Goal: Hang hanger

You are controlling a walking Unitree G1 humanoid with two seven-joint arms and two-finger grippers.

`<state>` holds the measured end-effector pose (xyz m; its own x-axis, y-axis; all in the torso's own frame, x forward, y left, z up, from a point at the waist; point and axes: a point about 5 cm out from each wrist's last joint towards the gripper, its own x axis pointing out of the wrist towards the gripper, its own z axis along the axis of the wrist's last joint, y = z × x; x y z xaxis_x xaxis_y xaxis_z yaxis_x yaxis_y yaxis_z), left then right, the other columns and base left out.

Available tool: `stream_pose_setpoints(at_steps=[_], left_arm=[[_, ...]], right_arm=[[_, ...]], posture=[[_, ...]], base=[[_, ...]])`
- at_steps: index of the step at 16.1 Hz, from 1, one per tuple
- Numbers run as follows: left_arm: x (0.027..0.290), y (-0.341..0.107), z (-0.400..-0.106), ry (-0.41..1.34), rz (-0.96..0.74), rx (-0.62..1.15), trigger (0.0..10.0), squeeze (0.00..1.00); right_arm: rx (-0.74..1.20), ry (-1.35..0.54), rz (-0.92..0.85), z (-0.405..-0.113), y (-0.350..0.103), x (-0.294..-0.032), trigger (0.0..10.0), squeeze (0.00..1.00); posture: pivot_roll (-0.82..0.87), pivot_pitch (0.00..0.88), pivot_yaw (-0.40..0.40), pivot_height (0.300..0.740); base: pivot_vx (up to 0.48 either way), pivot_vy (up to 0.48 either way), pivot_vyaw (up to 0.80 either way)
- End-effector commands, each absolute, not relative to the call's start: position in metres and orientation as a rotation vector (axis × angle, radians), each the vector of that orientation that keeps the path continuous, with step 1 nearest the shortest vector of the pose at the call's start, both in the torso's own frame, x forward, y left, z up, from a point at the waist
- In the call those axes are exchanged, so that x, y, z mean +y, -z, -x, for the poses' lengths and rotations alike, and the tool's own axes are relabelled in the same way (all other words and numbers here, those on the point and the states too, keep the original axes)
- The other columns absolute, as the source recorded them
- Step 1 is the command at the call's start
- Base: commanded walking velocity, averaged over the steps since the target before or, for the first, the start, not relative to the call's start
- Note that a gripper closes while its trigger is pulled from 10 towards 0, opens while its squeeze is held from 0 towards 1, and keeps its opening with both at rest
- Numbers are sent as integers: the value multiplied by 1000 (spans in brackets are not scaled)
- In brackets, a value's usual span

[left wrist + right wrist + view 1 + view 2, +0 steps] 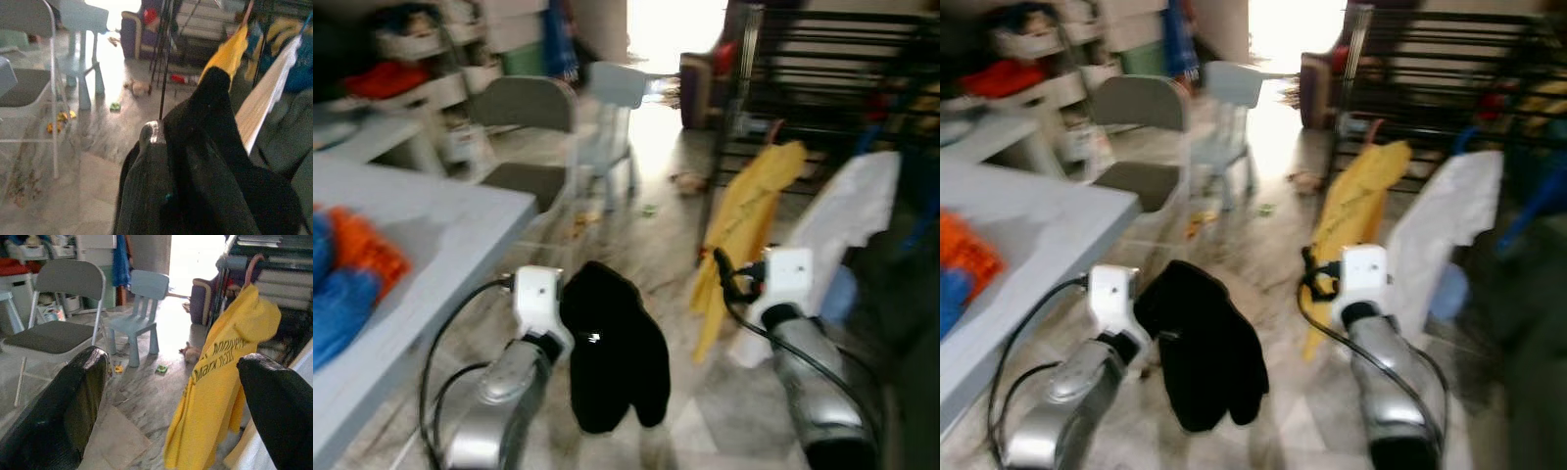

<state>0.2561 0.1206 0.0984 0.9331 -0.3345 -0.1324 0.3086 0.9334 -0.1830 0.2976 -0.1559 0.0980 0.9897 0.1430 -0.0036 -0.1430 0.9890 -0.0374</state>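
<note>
The head views are blurred. In the lower middle of the left eye view, the left end effector (576, 328) is clenched on a black garment (612, 348), which droops from it above the pale marbled floor (636, 255). Whether a hanger sits inside the cloth cannot be told. In the left wrist view the same garment (215, 166) is draped over one black finger (146, 186) and covers the lower right of the frame.

The right end effector (171, 401) is released: in the right wrist view its two black fingers stand wide apart at the lower left and lower right, with nothing between them. Its white wrist block sits at right of centre in the left eye view.

Ahead of the right arm, a yellow garment (744, 225) with dark lettering hangs from a dark metal rack (822, 78) in the upper right, on what looks like a pink hook. Just beside it, to the right, hangs a white cloth (847, 220).

A grey surface (411, 245) fills the left edge, carrying orange and blue fabric (347, 274). Behind it stand a grey folding chair (524, 137) and a small pale blue plastic chair (612, 117), near a bright doorway.
</note>
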Motion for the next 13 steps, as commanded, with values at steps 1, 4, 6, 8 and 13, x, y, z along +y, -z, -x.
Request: stream_pose_setpoints(at_steps=[1,4,6,8,13], left_arm=[[117,-106,-258,344,162,133,10000,0],[114,-105,-258,371,141,143,10000,0],[115,-106,-259,372,139,142,10000,0],[116,-106,-259,372,138,144,10000,0],[114,-106,-261,384,131,149,10000,0]], right_arm=[[-4,-138,53,-299,-100,-158,10000,0],[-1,-140,47,-300,-99,-156,10000,0],[-2,-141,43,-300,-99,-154,10000,0],[-1,-140,41,-300,-99,-153,10000,0],[-6,-130,45,-302,-99,-154,10000,0]], posture=[[-65,0,33,740],[-61,0,30,740],[-61,0,30,740],[-59,0,31,740],[-64,0,36,740]], base=[[326,240,-800],[325,80,-800],[313,0,-800],[311,0,-800],[310,0,-800]])
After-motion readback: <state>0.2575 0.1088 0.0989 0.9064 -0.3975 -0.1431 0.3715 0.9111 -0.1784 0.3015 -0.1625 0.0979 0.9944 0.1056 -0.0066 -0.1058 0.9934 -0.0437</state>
